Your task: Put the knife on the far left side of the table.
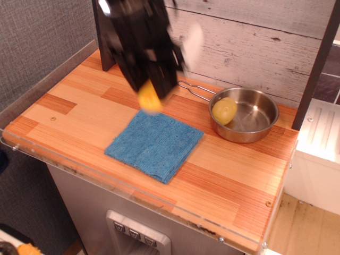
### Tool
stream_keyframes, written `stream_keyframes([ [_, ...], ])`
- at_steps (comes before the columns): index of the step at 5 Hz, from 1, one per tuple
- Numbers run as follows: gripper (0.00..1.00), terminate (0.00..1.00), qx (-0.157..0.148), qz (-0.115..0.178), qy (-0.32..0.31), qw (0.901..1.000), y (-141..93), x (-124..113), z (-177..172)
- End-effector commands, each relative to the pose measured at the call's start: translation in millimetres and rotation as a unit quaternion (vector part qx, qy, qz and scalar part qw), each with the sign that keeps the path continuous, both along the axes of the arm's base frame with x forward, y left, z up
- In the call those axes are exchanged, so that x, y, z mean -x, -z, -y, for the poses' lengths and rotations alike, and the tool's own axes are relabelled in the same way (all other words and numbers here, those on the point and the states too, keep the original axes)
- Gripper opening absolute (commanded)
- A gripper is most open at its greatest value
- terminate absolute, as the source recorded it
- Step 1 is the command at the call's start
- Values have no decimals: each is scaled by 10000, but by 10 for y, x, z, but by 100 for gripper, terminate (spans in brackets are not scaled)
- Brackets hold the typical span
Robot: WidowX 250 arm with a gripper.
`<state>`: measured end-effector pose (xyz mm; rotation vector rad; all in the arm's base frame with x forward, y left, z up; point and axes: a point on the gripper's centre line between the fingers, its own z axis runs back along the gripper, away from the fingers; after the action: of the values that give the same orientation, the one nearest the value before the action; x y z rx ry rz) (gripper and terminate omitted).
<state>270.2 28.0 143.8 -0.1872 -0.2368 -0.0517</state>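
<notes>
My black gripper (pixel 151 87) is blurred by motion, raised above the table (pixel 79 106) over the far edge of the blue cloth. It is shut on the knife: the yellow-orange handle (pixel 149 99) sticks out below the fingers and the white blade (pixel 192 41) shows blurred above and to the right. The knife hangs in the air, clear of the wooden top.
A folded blue cloth (pixel 154 144) lies at the middle of the table. A steel pan (pixel 245 115) with a yellow round thing (pixel 224 110) in it stands at the back right. A dark post (pixel 106 37) rises at the back left. A clear acrylic rim (pixel 133 188) runs along the front edge.
</notes>
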Motion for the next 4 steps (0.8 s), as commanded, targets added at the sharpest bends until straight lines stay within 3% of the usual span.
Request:
stream_keyframes([
  [1,0,0,-802,-499,119,9955,322,-207,-986],
  [2,0,0,-1065,-557,288,9923,455,-235,-1489],
  [4,0,0,-970,-693,147,9928,638,-7,-1850],
])
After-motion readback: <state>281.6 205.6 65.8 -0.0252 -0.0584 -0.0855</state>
